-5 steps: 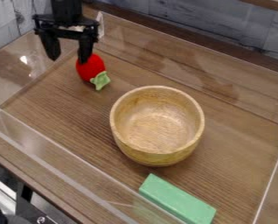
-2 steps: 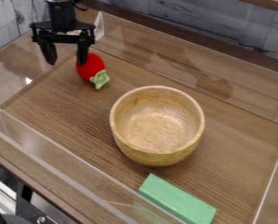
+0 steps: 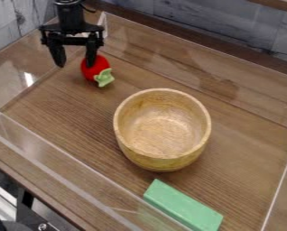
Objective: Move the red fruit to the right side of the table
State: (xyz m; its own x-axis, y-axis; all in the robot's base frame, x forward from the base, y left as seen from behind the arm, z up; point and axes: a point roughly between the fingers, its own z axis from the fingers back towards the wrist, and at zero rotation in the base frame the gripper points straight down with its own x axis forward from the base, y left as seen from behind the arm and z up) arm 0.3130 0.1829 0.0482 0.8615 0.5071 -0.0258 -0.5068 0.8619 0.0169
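Camera view, from where I'm standing: a dark pincer (image 3: 74,47) hangs over the far left part of the wooden surface (image 3: 61,115), at the end of a dark arm (image 3: 70,13) that reaches in from the top of the picture. Its two sides stand wide apart, one toward the left and one toward the right. The right side comes right up by the red fruit (image 3: 96,67), overlapping its upper edge from here; whether the two actually touch, I can't tell. I don't see the fruit lifted or gripped.

That fruit lies on its side on the surface, in the upper left part of the picture, red, with its green leafy cap (image 3: 104,78) pointing down and to the right. To the right of it, nearer the middle, sits a round wooden bowl (image 3: 162,129), upright, pale inside, much bigger than the fruit and apart from it. Lower down, near the bottom edge, a flat green block (image 3: 182,207) lies at a slant, near the bowl but not touching it. Clear walls (image 3: 22,29) border the surface, and outside them, at the lower left, I can make out some dark cables (image 3: 16,213).
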